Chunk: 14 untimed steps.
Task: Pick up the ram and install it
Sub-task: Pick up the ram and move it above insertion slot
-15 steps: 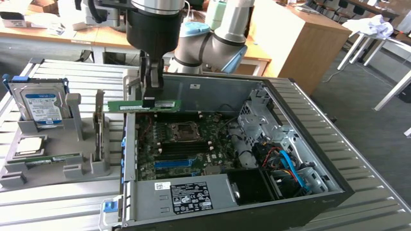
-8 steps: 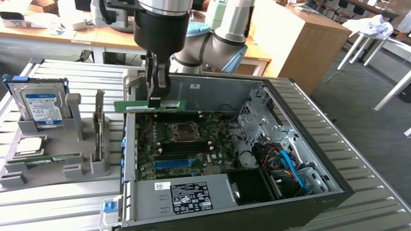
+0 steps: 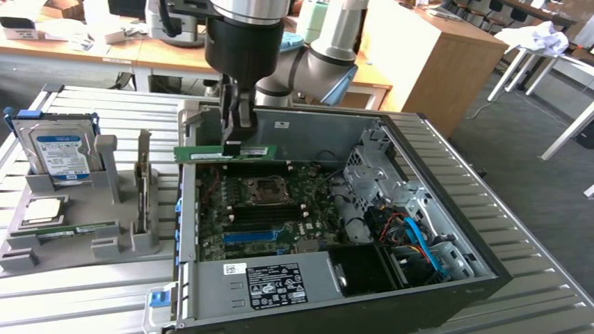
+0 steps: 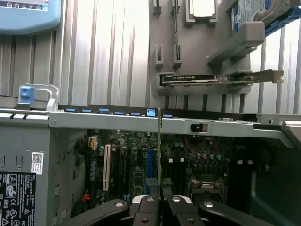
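My gripper [image 3: 232, 144] is shut on the ram [image 3: 199, 154], a long thin green board held level and on edge. It hangs above the far side of the motherboard [image 3: 269, 209] inside the open computer case [image 3: 446, 209], clear of the board. In the wrist view the ram [image 4: 160, 150] appears edge-on as a thin line running out from between the fingers of my gripper [image 4: 160, 198], with the motherboard's slots beneath it. A second, similar green stick [image 3: 65, 231] lies in the grey holder [image 3: 55, 254] at the exterior view's left.
The grey holder also carries a blue-labelled hard drive [image 3: 60, 154], a square silver processor chip [image 3: 42, 211] and an upright card [image 3: 144, 181]. The case walls, the drive cage [image 3: 371, 167] and blue cables [image 3: 418, 240] surround the board. A wooden cabinet [image 3: 436, 62] stands behind.
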Each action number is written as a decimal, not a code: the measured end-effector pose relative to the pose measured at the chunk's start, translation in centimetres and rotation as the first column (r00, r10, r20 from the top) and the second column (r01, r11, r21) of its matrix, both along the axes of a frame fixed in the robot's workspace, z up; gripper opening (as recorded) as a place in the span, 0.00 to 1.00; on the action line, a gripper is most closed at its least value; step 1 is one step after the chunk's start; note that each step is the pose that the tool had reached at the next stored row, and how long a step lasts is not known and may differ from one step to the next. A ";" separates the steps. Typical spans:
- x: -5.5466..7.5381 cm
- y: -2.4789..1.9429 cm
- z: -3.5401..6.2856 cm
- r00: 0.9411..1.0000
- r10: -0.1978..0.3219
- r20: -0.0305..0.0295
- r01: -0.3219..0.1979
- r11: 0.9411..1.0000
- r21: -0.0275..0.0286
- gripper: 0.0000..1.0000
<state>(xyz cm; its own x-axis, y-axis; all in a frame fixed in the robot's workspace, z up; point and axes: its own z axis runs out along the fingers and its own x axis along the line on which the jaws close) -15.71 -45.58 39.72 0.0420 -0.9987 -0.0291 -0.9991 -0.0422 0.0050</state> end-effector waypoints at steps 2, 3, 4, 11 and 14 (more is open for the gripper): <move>0.3 0.00 0.00 1.000 0.000 0.000 0.000 1.000 0.000 0.13; 0.4 0.00 0.00 1.000 0.000 0.000 0.000 1.000 0.000 0.13; 0.5 0.00 0.00 1.000 0.000 0.000 0.000 1.000 0.000 0.13; 1.4 0.00 0.00 1.000 0.000 0.000 0.000 1.000 0.000 0.13; 1.8 0.00 0.00 1.000 0.000 0.000 0.000 1.000 0.000 0.13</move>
<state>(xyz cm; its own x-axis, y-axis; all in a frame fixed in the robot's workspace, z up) -13.94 -45.58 39.72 0.0420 -0.9987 -0.0291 -0.9991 -0.0422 0.0051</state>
